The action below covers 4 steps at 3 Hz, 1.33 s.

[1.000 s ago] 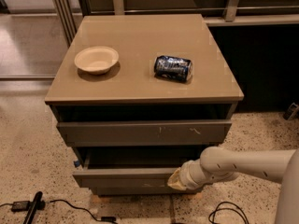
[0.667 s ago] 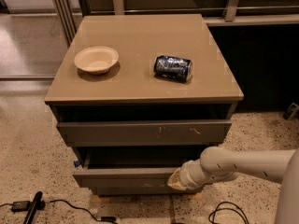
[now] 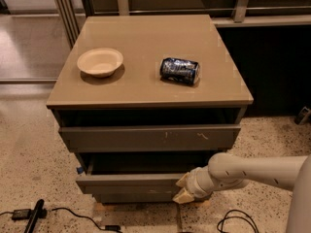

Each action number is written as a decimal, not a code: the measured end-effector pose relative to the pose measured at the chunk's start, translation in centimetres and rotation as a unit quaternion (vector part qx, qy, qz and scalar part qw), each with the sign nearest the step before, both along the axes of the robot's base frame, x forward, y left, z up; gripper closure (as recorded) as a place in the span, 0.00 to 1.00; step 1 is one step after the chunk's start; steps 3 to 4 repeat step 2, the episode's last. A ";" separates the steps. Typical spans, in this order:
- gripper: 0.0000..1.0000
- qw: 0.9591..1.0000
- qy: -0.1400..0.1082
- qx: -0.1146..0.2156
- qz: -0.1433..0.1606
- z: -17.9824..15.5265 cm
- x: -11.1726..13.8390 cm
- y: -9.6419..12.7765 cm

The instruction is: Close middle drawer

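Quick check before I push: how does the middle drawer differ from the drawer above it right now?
The middle drawer has a plain front; the upper drawer bears pale scratch marks on its front. The middle drawer stands out past the upper drawer, with its dark inside showing. The tool sits at the right end of the middle drawer's front; the upper drawer has no tool at it. Both have flat, handleless grey-brown fronts.

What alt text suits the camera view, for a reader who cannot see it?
The gripper sits at the right end of the pulled-out middle drawer, low in a grey-brown cabinet. On its top are a pale bowl and a dark can lying on its side.
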State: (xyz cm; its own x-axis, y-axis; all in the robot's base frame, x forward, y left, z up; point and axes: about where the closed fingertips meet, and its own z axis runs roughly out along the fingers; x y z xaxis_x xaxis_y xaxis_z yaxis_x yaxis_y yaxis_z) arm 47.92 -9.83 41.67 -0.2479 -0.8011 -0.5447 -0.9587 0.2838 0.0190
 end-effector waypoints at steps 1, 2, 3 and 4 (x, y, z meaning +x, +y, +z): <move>0.00 1.000 0.000 0.000 0.000 0.0 0.0 0.0; 0.00 1.000 0.000 0.000 0.000 0.0 0.0 0.0; 0.00 1.000 0.000 0.000 0.000 0.0 0.0 0.0; 0.00 1.000 0.000 0.000 0.000 0.0 0.0 0.0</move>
